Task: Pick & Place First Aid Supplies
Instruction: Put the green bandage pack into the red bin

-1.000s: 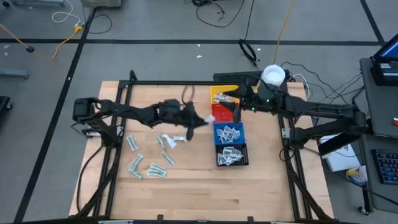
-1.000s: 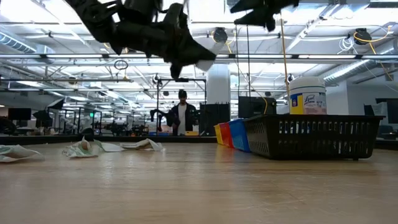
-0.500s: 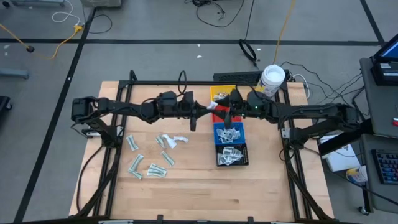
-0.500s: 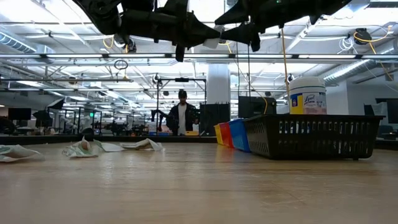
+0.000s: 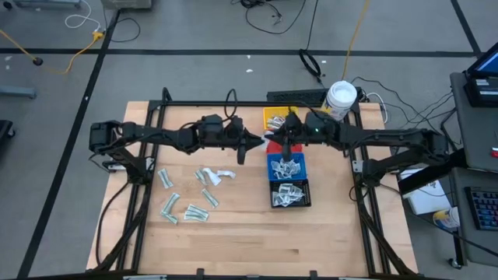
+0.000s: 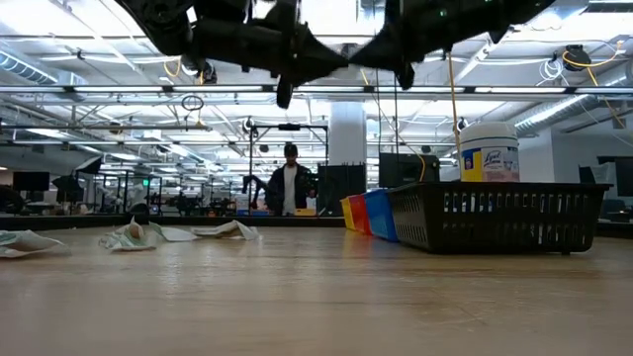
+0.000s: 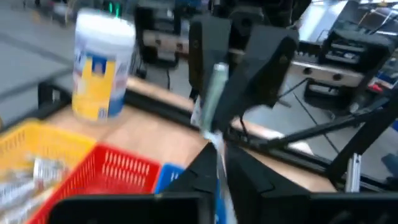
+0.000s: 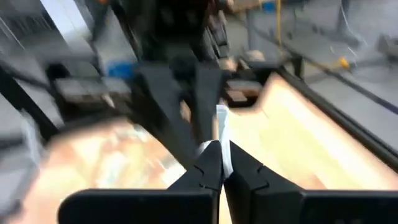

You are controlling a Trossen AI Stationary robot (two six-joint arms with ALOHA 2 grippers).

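- The left gripper (image 5: pixel 253 143) and right gripper (image 5: pixel 274 140) meet tip to tip above the table, both clenched on one white packet (image 7: pixel 211 99) between them, raised high beside the red bin (image 5: pixel 278 145).
- Other packets (image 5: pixel 190 199) lie loose on the wooden table (image 5: pixel 233 241) under the left arm; more fill the bins.
- Four bins stand in a row: yellow (image 5: pixel 274 117), red, blue (image 5: pixel 286 166), black (image 5: pixel 290 194).
- One white jar (image 5: pixel 341 99) stands at the table's far corner; a person (image 6: pixel 289 184) stands in the room beyond.

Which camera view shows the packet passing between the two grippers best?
The left wrist view: the packet stands upright between the left gripper and right gripper. The right wrist view blurs it; the high and low views show mere slivers.
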